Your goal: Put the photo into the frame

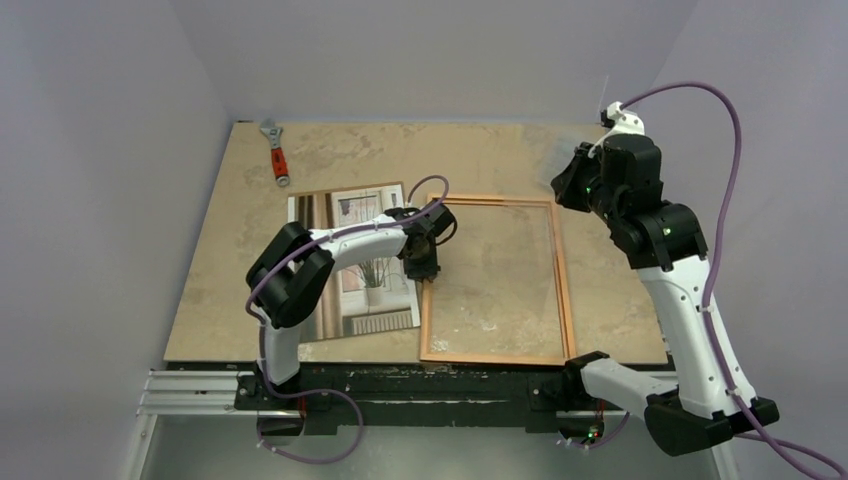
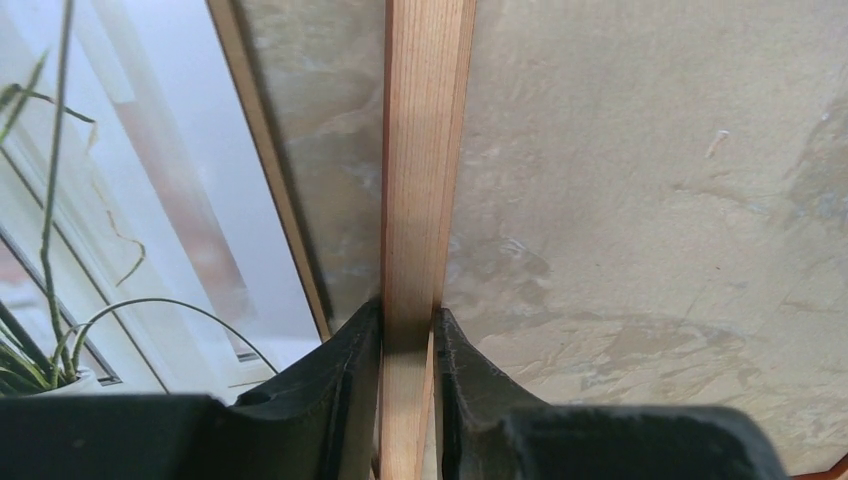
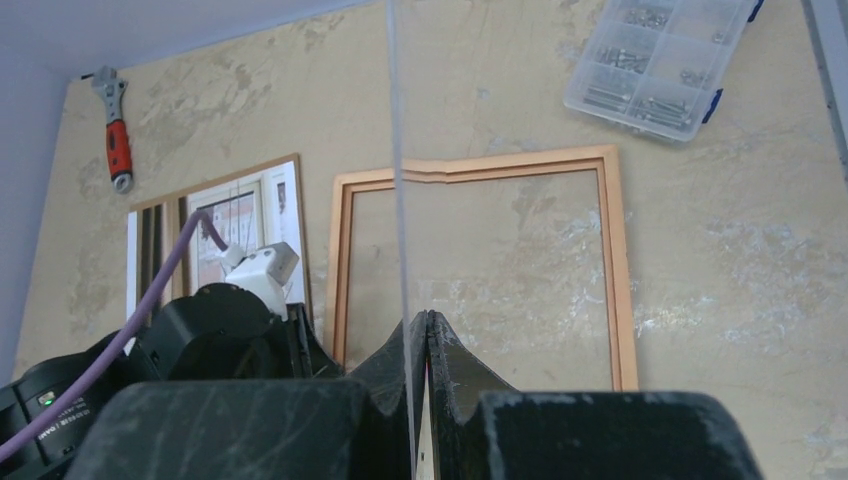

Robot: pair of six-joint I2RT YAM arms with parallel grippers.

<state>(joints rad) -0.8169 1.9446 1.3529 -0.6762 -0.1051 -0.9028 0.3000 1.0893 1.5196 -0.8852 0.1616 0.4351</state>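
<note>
The photo (image 1: 385, 300) lies face up on the table (image 1: 500, 160), just left of the frame (image 1: 563, 280) and partly under the left arm (image 1: 300, 270). The left pincer (image 2: 408, 325) pinches the frame's left rail. The right pincer (image 3: 420, 325), raised above the table, is pressed together on a thin clear sheet (image 3: 397, 150).

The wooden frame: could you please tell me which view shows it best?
Top external: all four rails of the frame show. Right wrist hides the near rail behind the right pincer; left wrist shows one rail only.
</note>
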